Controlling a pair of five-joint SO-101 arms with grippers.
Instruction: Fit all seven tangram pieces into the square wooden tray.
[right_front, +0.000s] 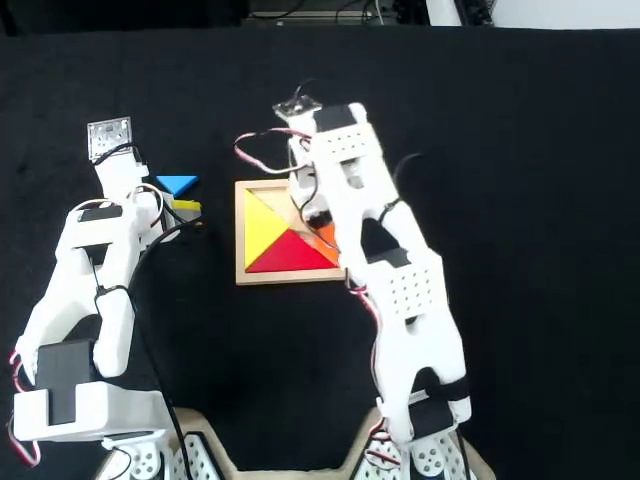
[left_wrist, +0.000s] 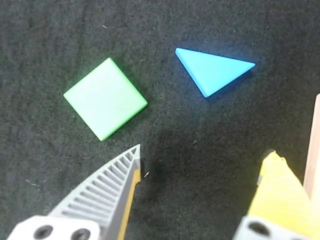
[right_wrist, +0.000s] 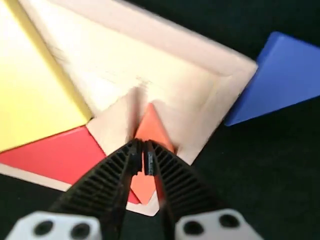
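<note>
My right jaws, pinched shut, press on the orange parallelogram (right_wrist: 152, 127) inside the wooden tray (right_wrist: 200, 47), probably seating it beside the red triangle (right_wrist: 55, 155); left jaws gape above the green square (left_wrist: 105, 98).

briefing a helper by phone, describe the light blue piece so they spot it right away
Find the square wooden tray mid-table; on the black cloth off its left side, by the left arm, lies the light blue triangle. Its neighbour is a green square; this one is three-cornered.
</note>
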